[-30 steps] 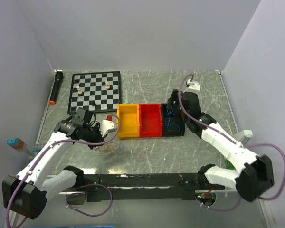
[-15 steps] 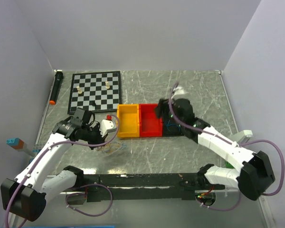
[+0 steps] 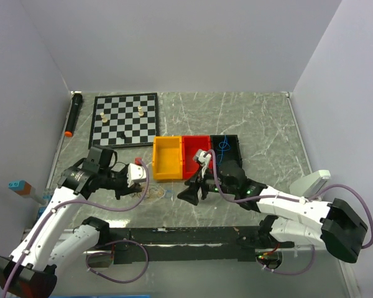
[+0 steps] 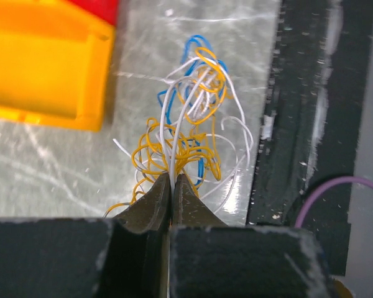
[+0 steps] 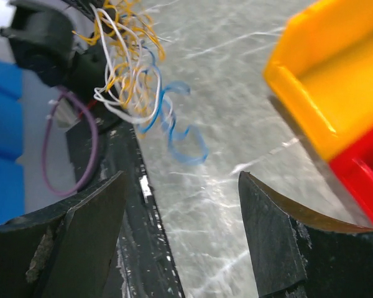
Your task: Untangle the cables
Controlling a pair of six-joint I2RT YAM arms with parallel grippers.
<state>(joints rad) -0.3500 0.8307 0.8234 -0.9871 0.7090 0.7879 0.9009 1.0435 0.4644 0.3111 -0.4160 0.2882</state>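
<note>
Left wrist view: left hand [image 4: 173, 185] pinches white strands of the cables [image 4: 193, 118], tangled and hanging over the bench [image 4: 50, 167] by the yellow bin [image 4: 43, 68]. Right hand [image 5: 180, 198] gapes empty; it should nip the stray blue curl [image 5: 189, 152], then pull away slowly.

The table [image 3: 261, 118] reads as grey marbled stone-look, smooth, catching soft glare. Cables [image 4: 186, 124]: fine plastic-coated strands in white, blue and yellow, slick with a faint shine. Yellow bin [image 4: 43, 68] is moulded plastic, smooth and glossy; red bin [image 3: 196, 140] looks the same. Left gripper [image 4: 173, 181] is matt black plastic, slightly grainy. Right gripper [image 5: 181, 186] is matt black too, edges rubbed pale. Rail [image 4: 298, 124]: dull black, scuffed and scratched. Hose [image 4: 326, 186]: smooth lilac, rubbery-looking.
</note>
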